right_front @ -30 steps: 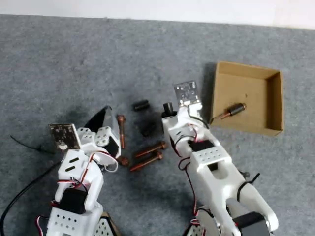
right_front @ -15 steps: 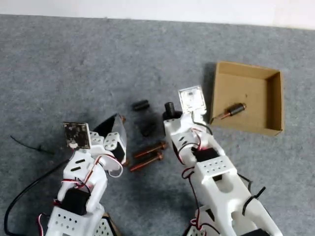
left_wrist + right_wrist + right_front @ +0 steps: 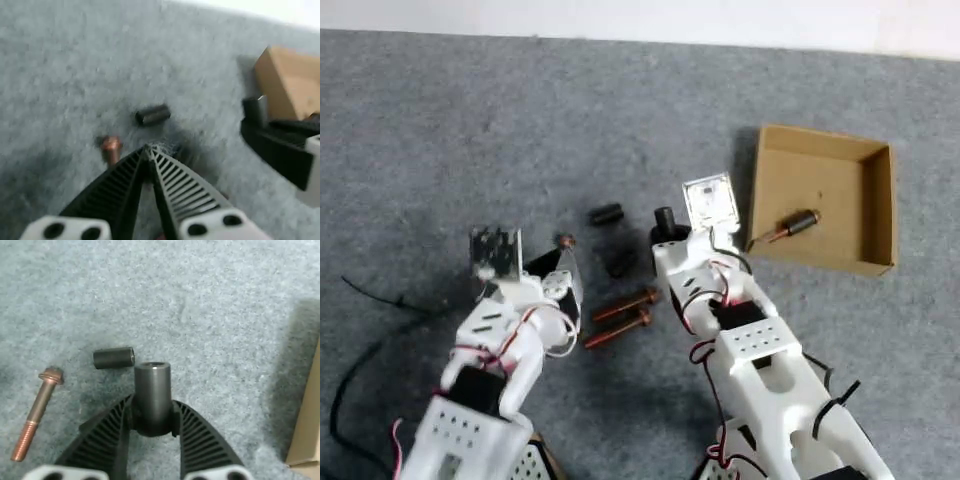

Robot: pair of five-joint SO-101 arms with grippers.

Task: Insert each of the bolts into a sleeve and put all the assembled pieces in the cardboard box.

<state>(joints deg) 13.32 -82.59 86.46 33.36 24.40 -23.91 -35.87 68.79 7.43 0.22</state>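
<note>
My right gripper (image 3: 152,415) is shut on a black sleeve (image 3: 152,392) held upright; from above that sleeve (image 3: 665,220) stands left of the cardboard box (image 3: 876,205). One assembled bolt-and-sleeve piece (image 3: 788,226) lies inside the box. A second sleeve (image 3: 607,214) lies on its side, and a third sleeve (image 3: 618,263) rests nearer the arms. My left gripper (image 3: 148,149) is shut with nothing between its fingers, its tip just beside a copper bolt head (image 3: 110,145). That bolt (image 3: 565,241) is mostly hidden under the left gripper (image 3: 567,264). Two more bolts (image 3: 625,303) (image 3: 618,328) lie between the arms.
Everything sits on grey carpet (image 3: 470,130). A black cable (image 3: 370,295) trails at the left. In the left wrist view the right gripper (image 3: 280,145) shows in front of the box (image 3: 295,80). Open carpet stretches beyond the sleeves.
My left arm has swung right over the upright-lying bolt, so only its head shows now. The right arm shifted slightly right with its sleeve, then held still.
</note>
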